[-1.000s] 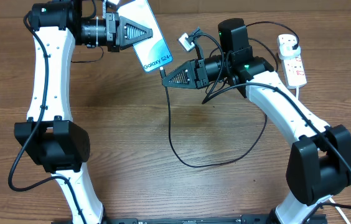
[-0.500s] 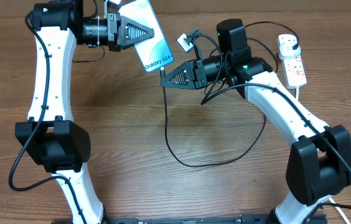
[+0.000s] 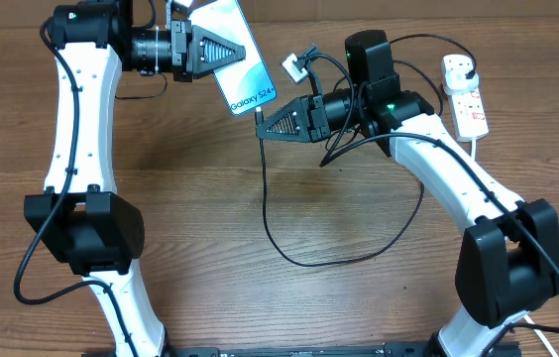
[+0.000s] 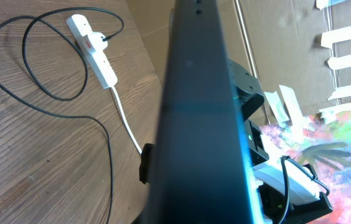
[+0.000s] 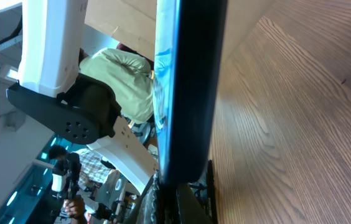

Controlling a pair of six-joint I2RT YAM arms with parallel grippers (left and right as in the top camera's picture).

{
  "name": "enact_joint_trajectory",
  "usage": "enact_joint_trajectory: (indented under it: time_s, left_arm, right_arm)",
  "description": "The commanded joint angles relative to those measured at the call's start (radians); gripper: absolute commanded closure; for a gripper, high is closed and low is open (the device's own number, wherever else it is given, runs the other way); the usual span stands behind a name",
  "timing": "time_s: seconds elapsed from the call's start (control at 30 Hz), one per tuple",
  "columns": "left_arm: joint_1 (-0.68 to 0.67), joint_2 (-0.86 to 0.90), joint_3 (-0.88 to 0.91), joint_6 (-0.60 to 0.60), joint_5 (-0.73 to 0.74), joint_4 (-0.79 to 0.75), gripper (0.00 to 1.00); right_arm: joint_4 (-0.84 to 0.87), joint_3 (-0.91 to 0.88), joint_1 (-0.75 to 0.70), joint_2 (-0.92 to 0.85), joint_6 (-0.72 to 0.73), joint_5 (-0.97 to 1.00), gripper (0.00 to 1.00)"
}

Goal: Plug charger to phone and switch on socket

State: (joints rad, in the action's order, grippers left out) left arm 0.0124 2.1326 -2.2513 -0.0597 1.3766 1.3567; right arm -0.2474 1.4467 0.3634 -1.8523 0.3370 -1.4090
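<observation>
My left gripper (image 3: 222,55) is shut on the phone (image 3: 240,61), a light blue screen reading "Galaxy S24", held tilted above the table at the back. Its dark edge (image 4: 194,118) fills the left wrist view. My right gripper (image 3: 263,119) is shut on the charger's connector tip, right at the phone's lower end (image 5: 188,93). The black charger cable (image 3: 289,248) hangs from there, loops over the table and runs to its plug in the white socket strip (image 3: 465,94), which also shows in the left wrist view (image 4: 94,53).
The socket's thick white cord (image 4: 122,115) trails off the strip. A small white block (image 3: 296,67) with wires sits by the right arm. Cardboard panels (image 4: 287,37) stand behind the wooden table.
The hanging cable loop has shifted slightly; both grippers and the phone have barely moved.
</observation>
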Motion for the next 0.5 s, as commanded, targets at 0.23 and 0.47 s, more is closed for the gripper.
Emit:
enact_joint_trajectory:
  time_s: [0.23, 0.47]
  left_arm:
    - [-0.018, -0.027, -0.008, -0.023, 0.049, 0.004, 0.96]
    - [-0.018, -0.027, -0.008, -0.023, 0.034, 0.004, 0.96]
  right_arm:
    - [-0.020, 0.011, -0.018, 0.024, 0.004, 0.016, 0.96]
    - [-0.027, 0.011, -0.018, 0.024, 0.004, -0.007, 0.96]
